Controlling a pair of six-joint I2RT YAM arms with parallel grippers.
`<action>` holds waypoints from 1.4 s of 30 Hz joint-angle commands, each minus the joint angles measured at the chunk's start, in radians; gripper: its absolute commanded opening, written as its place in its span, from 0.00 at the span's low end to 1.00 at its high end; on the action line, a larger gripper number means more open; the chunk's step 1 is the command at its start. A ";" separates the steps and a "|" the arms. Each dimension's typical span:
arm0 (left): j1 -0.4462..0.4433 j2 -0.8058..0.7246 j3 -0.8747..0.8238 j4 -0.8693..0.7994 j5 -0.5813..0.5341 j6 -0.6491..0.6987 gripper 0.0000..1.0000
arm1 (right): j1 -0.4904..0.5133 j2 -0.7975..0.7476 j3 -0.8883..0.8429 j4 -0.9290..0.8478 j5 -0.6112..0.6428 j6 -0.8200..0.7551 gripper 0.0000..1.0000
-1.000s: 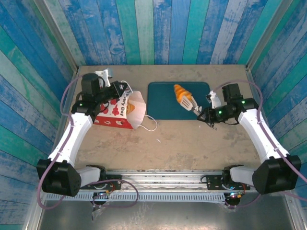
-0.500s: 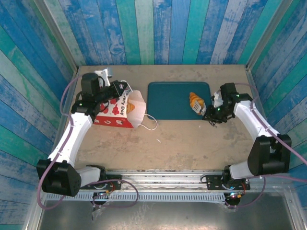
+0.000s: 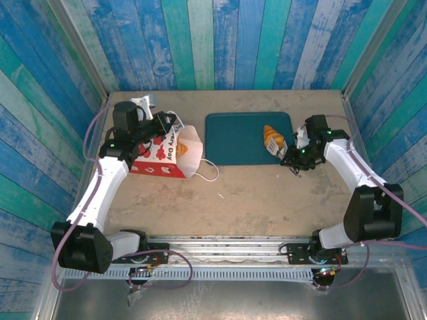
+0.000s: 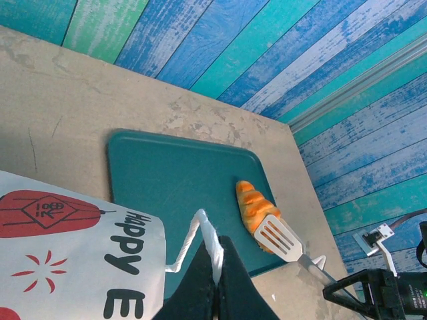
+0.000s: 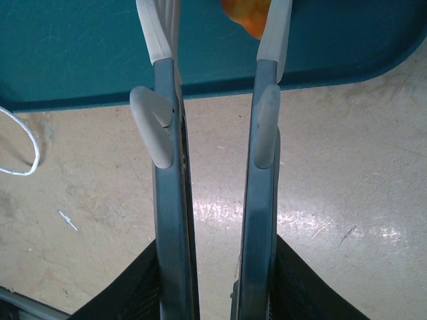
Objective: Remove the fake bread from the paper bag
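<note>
Lying at the left of the table [image 3: 240, 200] in the top view, the paper bag [image 3: 163, 157] has its white open mouth turned to the right, toward the teal tray [image 3: 233, 137]. The left gripper [image 3: 167, 125] sits at the bag's far upper edge. One cord handle [image 3: 208, 172] trails on the table at the tray's near left corner. A single piece of fake bread [image 3: 271, 137], a ridged orange croissant, lies on the right part of the tray. The right gripper [image 3: 287, 164] reaches in from the right, its tips at the croissant's near end.

From the left wrist, the left gripper [image 4: 217, 252] is pinched closed on the bag's other white cord handle [image 4: 193, 239], which rises taut from the bag [image 4: 73, 267] at lower left. Beyond it the croissant [image 4: 252, 203] rests on the tray [image 4: 173, 180], and a slotted white finger [image 4: 278, 238] of the right gripper lies against its near side.

From the right wrist, the right gripper [image 5: 213, 20] has its jaws parted over the tray's near edge [image 5: 87, 53]. The croissant [image 5: 243, 17] sits between the tips, close against the right-hand finger [image 5: 275, 27], with bare tray showing between it and the other finger [image 5: 157, 27]. A loop of white cord [image 5: 20, 143] lies on the table at far left.
</note>
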 commanded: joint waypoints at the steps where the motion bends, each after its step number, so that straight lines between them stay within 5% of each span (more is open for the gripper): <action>1: -0.005 -0.053 0.004 0.032 -0.022 0.015 0.00 | 0.001 0.005 0.001 0.015 0.020 -0.006 0.39; 31: -0.005 -0.059 0.009 0.030 -0.044 0.052 0.00 | 0.038 -0.043 0.133 -0.118 0.101 -0.172 0.51; 42: -0.005 -0.066 0.007 0.016 -0.040 0.065 0.00 | 0.194 0.028 0.249 -0.205 0.438 -0.213 0.53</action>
